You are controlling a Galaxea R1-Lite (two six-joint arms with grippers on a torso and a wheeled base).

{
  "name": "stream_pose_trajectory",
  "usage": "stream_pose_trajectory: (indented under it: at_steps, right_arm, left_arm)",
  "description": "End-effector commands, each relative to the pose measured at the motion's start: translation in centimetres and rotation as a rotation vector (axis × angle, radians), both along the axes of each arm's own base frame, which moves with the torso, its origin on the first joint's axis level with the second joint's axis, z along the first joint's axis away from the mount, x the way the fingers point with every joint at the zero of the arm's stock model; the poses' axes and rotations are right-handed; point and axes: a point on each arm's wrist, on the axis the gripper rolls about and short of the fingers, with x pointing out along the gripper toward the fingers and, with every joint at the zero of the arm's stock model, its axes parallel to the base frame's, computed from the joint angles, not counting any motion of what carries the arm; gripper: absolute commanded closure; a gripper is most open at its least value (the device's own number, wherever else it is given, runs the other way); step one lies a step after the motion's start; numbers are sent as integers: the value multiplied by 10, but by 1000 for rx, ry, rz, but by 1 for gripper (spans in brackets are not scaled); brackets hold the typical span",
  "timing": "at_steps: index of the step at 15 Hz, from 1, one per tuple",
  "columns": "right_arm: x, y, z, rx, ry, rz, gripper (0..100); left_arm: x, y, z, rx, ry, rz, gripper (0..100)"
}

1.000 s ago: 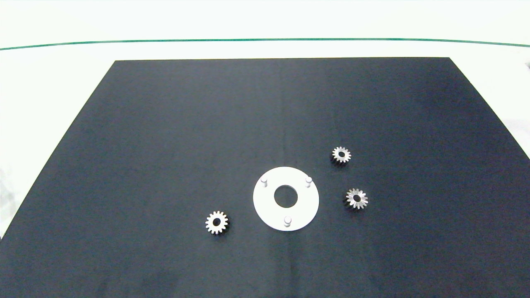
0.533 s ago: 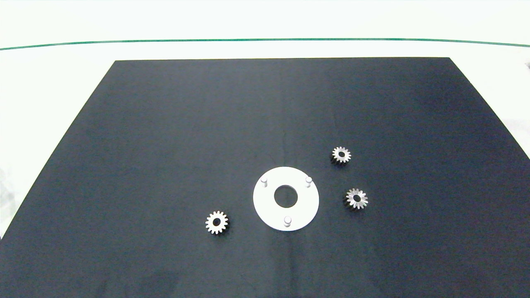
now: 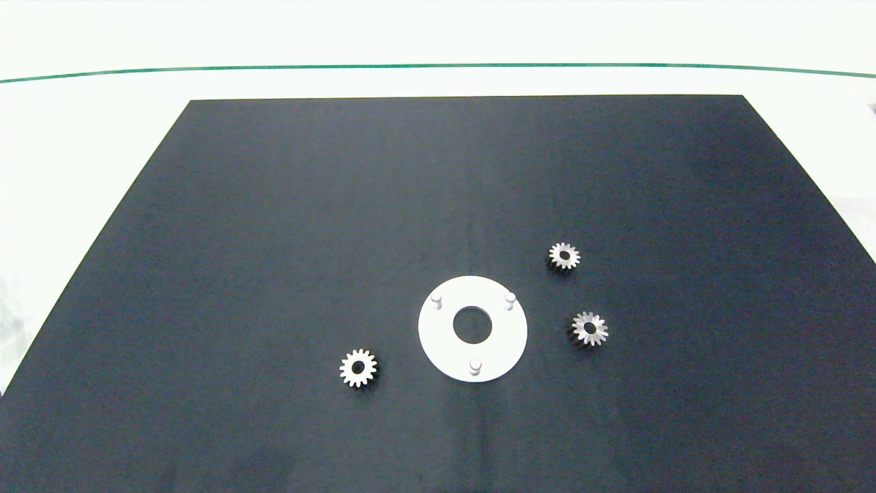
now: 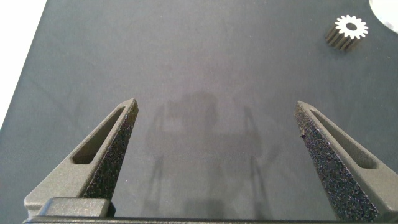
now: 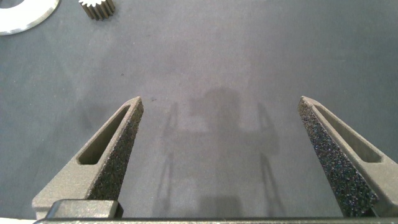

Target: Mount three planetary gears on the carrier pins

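Across the last second nothing on the counter point(image 3: 109, 137) had moved: the 3 planetary gears and the white disc point(image 3: 503, 342) lay exactly where they had been, and neither arm had entered the head view. By that reading the task had not started, and all 3 carrier pins point(image 3: 475, 367) stood bare.

1 gear point(image 3: 358, 368) lay flat on the dark mat point(image 3: 438, 178) to the left of the disc, apart from it. The other 2 lay to its right: the farther gear point(image 3: 564, 256) and the nearer gear point(image 3: 589, 328), neither touching the disc.

The left claw point(image 4: 217, 155) hung over bare mat with its fingers spread wide, holding nothing and touching nothing; the left-hand gear point(image 4: 350, 28) showed well beyond its fingertips. The right claw point(image 5: 221, 155) was likewise wide open and empty above the mat, with a gear point(image 5: 97, 7) and the disc's edge point(image 5: 22, 15) ahead of it.

The likely first step was a reach toward a gear.
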Motion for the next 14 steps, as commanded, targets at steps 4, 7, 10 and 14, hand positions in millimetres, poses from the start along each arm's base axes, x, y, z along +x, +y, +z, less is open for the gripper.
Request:
stream_pose_trajectory:
  at_steps: [4,7,10,14]
  right_arm:
    - [-1,0,1,1,8,-8,0]
    - [-7,0,22,4,47,9,0]
    - [-1,-1,67,-3,137,73,0]
    - [16,0,117,-6,141,97,0]
  left_arm:
    - [3,0,6,6,40,8,0]
    - [-8,0,54,-2,98,0,0]
    - [1,0,114,0,248,3,0]
    - [55,1,191,3,452,27,0]
